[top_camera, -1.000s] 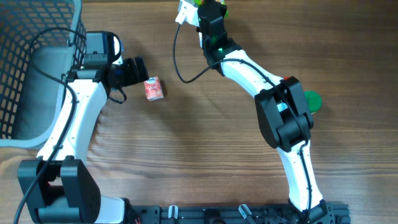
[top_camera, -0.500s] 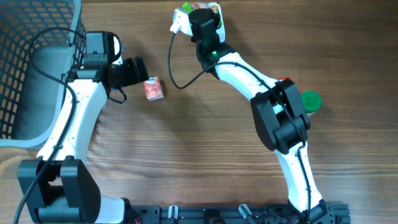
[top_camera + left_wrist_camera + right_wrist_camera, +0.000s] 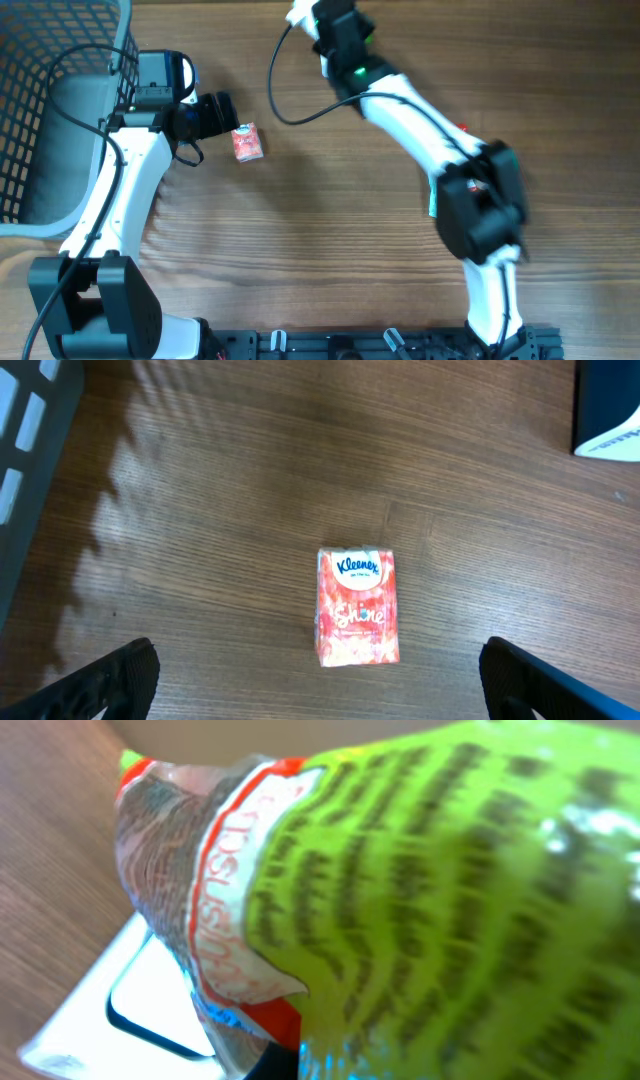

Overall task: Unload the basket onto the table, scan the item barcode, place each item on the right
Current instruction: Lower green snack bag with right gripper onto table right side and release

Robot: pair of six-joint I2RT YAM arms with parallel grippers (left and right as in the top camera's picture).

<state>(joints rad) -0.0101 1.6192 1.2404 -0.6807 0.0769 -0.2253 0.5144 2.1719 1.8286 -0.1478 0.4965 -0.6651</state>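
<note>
Jaws of the left gripper [image 3: 222, 113] were found spread wide just beside a tissue pack [image 3: 357, 607]; the right gripper [image 3: 335, 12] was recorded clamped on a green packet [image 3: 450, 870].

- The small red tissue pack [image 3: 358, 607] shows the brand "Kleenex" in a white oval, and under it the word "Shine".
- The green bag [image 3: 450, 900] has dark print, too blurred to read.
</note>
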